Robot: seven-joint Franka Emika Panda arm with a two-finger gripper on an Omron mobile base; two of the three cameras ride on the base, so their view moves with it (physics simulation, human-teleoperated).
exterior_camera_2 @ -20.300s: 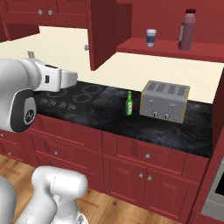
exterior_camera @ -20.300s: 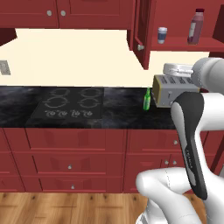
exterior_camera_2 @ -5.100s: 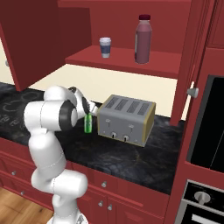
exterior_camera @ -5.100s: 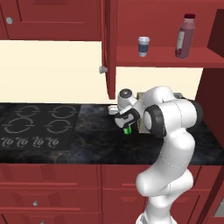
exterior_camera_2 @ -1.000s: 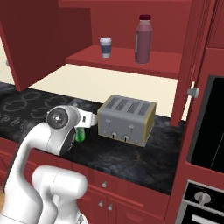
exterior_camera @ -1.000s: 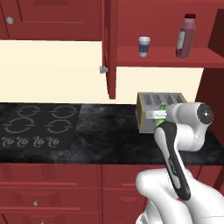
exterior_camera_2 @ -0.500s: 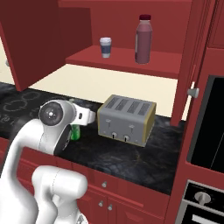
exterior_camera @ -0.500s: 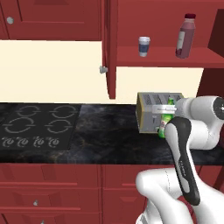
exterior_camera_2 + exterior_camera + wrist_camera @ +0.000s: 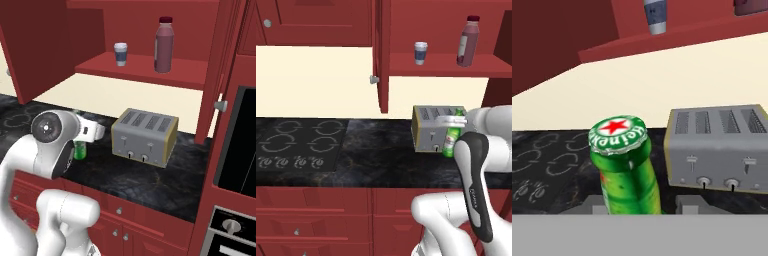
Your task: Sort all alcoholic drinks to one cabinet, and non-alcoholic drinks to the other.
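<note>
Here the green bottle (image 9: 626,165) stands upright between the claw's (image 9: 643,202) fingers.

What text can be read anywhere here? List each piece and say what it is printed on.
"Heineken", around a red star: on the cap of the green bottle held in the claw.
Body label of that bottle, left base view: too small to read.
Lettering down the arm's dark link: too blurred to read.
Juice bottle label and cup sleeve: no legible text.
Toaster knobs: no readable marks.
</note>
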